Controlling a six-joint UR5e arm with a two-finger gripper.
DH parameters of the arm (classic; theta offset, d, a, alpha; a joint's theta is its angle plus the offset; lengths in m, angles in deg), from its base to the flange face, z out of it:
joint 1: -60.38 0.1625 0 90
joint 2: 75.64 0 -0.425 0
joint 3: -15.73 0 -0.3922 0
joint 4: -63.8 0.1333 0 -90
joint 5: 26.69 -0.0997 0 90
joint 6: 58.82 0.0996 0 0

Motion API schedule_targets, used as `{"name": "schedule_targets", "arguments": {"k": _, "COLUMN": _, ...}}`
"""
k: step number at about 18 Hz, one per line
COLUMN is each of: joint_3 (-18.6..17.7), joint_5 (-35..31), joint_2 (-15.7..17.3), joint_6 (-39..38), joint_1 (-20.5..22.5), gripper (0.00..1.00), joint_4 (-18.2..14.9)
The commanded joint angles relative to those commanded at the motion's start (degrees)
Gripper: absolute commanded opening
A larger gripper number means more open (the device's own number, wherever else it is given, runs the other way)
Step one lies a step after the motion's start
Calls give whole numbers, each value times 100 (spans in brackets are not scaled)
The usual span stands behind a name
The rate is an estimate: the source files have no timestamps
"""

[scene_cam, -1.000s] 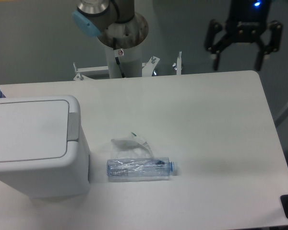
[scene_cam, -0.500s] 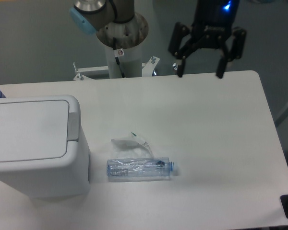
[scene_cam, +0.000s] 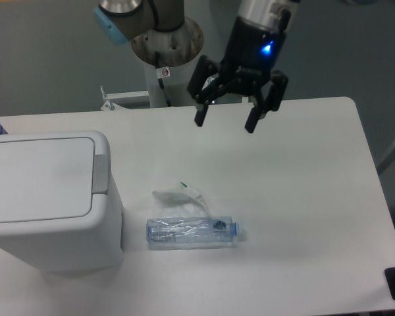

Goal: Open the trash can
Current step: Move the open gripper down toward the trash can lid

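The gripper [scene_cam: 224, 122] hangs above the far edge of the bench [scene_cam: 303, 197] near its middle, its jaws spread wide and holding nothing, well apart from the trash can [scene_cam: 49, 204] that stands at the left edge with its flat lid [scene_cam: 39, 178] down and its grey push tab [scene_cam: 101, 172] untouched. So the task looks barely begun: judging by this, the reach to the tab and the press are both left to do. A crushed clear bottle [scene_cam: 192, 232] lies just right of the can with a loose label [scene_cam: 183, 193] beside it, and no writing on either can be read.
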Motion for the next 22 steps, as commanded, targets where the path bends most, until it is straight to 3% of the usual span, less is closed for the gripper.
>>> {"name": "schedule_targets", "arguments": {"k": 5, "joint_3": -9, "joint_5": -26, "joint_2": -184, "joint_6": -694, "joint_1": -404, "gripper": 100, "joint_4": 256}}
{"name": "schedule_targets", "arguments": {"k": 15, "joint_3": -70, "joint_5": -430, "joint_2": -431, "joint_6": -510, "joint_1": -1003, "gripper": 100, "joint_4": 564}}
{"name": "schedule_targets", "arguments": {"k": 19, "joint_3": -211, "joint_5": -466, "joint_2": -448, "joint_6": -510, "joint_1": -1108, "gripper": 100, "joint_4": 616}}
{"name": "schedule_targets", "arguments": {"k": 22, "joint_3": -430, "joint_5": -510, "joint_2": -431, "joint_6": -484, "joint_1": -1143, "gripper": 100, "joint_4": 897}}
